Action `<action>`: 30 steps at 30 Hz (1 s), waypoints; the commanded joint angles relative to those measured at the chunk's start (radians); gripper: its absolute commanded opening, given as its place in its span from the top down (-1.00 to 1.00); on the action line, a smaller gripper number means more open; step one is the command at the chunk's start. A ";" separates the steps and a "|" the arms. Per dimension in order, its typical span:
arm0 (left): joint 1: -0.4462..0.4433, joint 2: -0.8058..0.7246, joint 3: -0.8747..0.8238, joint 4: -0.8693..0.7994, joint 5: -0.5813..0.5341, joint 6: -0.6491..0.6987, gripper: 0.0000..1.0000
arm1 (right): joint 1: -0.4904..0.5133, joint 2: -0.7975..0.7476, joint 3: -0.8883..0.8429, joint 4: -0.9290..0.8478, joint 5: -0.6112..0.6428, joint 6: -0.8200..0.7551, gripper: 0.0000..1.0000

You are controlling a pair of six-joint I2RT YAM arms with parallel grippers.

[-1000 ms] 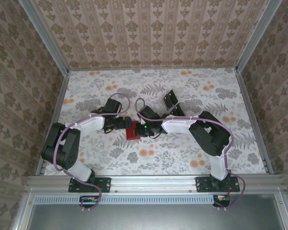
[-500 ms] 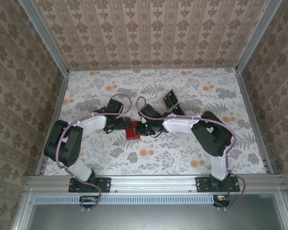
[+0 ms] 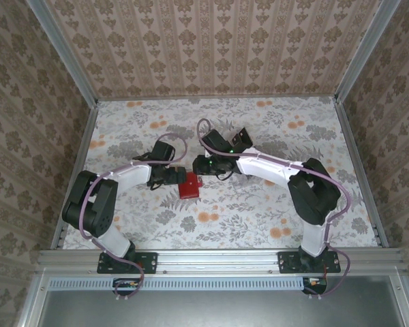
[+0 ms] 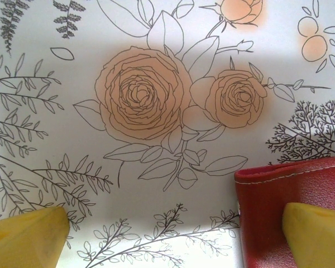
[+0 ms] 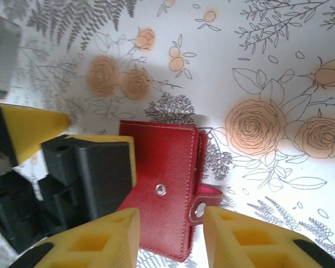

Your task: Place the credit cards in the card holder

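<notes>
The card holder (image 3: 189,186) is a red wallet lying folded on the flowered table, its snap strap (image 5: 204,207) loose at one side. My left gripper (image 3: 172,178) stands open at the wallet's left edge. One of its yellow fingers (image 4: 315,234) lies over the card holder (image 4: 279,206), the other (image 4: 28,237) over bare table. My right gripper (image 3: 203,165) hangs just behind and above the wallet. Its yellow fingers (image 5: 100,240) stand apart over the card holder (image 5: 167,173) with nothing between them. The credit cards are hidden from view.
A black object lies behind the right arm at mid-table. Metal rails edge the table at both sides (image 3: 82,163), and patterned walls rise behind them.
My right gripper has opened, let go at the wallet's right side, and drawn back away from it. The wallet and my left gripper have stayed put.
</notes>
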 commanded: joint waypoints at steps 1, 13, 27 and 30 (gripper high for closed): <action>0.003 0.032 -0.024 0.010 -0.037 -0.008 -1.00 | 0.012 0.044 0.042 -0.093 0.041 -0.049 0.26; 0.004 0.034 -0.032 0.021 -0.033 -0.010 -1.00 | 0.027 0.117 0.110 -0.130 0.044 -0.081 0.26; 0.003 0.033 -0.037 0.028 -0.029 -0.012 -1.00 | 0.029 0.139 0.116 -0.167 0.096 -0.101 0.63; 0.004 0.033 -0.037 0.031 -0.028 -0.013 -0.99 | 0.026 0.128 0.110 -0.166 0.098 -0.100 0.69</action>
